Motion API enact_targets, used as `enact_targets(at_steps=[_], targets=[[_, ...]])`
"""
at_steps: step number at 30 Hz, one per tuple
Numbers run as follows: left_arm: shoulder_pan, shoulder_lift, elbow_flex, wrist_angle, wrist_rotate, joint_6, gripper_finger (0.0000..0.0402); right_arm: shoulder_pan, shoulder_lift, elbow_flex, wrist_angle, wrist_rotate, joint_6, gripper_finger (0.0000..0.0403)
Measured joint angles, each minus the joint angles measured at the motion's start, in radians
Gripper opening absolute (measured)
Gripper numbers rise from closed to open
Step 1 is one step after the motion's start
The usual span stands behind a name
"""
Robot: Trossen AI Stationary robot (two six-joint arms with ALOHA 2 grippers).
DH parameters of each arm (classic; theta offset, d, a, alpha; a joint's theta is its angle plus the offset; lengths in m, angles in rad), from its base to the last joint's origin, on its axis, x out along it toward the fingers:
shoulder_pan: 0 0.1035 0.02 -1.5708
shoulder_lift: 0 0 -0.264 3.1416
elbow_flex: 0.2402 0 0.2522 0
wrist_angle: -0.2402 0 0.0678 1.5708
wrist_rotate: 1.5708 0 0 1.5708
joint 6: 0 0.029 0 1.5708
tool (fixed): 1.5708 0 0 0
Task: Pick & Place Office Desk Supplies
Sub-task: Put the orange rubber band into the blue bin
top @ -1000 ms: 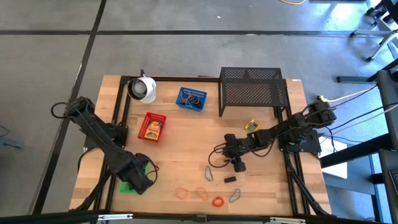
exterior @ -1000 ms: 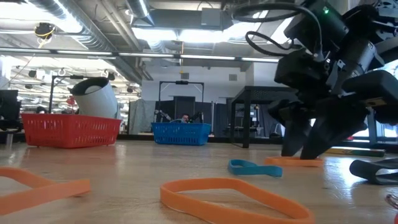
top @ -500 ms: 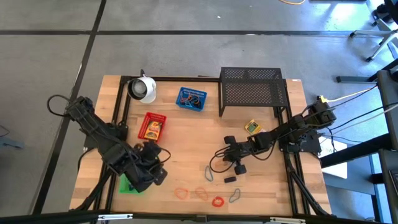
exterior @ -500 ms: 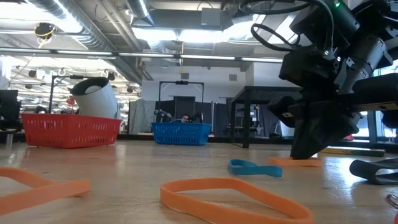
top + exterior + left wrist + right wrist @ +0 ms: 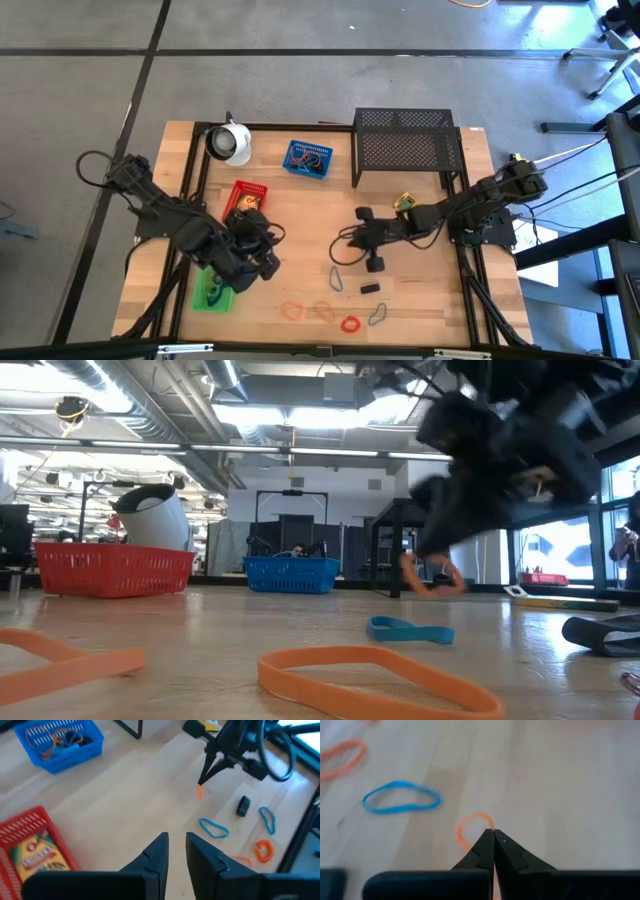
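Note:
My right gripper (image 5: 493,834) is shut on a small orange band loop (image 5: 472,827) and holds it above the table's middle (image 5: 350,240). In the low view the loop (image 5: 432,578) hangs under the blurred gripper. A blue band (image 5: 401,797) lies on the wood below it. My left gripper (image 5: 175,845) hovers over the table's left part (image 5: 265,262), between the red tray (image 5: 246,200) and the green tray (image 5: 212,292). Its fingers stand a narrow gap apart with nothing between them. My right gripper pinches the orange loop at one spot on its rim (image 5: 489,826) between its two fingertips. The fingers slant down from the table's right side. The loop hangs below the tips, clear of the wood.
Near the front edge lie orange bands (image 5: 291,310), a red band (image 5: 350,323), two blue bands (image 5: 337,278) and a black clip (image 5: 370,288). At the back stand a blue tray (image 5: 307,159), a white cup (image 5: 230,142), a black mesh rack (image 5: 405,145) and a yellow box (image 5: 405,204).
My right gripper, open around the orange loop on the wood, has shut on it and lifted it clear of the table. My left gripper has risen from over the green tray, gone toward the table's right and turned to face the right arm.

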Motion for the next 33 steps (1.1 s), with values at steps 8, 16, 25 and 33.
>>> enact_targets(at_steps=[8,16,25,33], targets=[[0.079,0.001,0.0,0.0,0.049,0.199,0.0129,-0.077,-0.01,0.214,-0.082,0.033,-0.189,0.0003],[0.152,0.021,0.0,0.0,0.065,0.338,0.0201,-0.125,-0.01,0.44,-0.091,0.09,-0.309,0.0002],[0.196,0.033,0.0,0.085,0.035,0.464,0.0204,-0.125,-0.01,0.577,-0.107,0.097,-0.487,0.0002],[0.202,0.033,0.0,0.244,-0.039,0.603,0.0204,-0.124,-0.01,0.587,-0.109,0.096,-0.636,0.0002]])
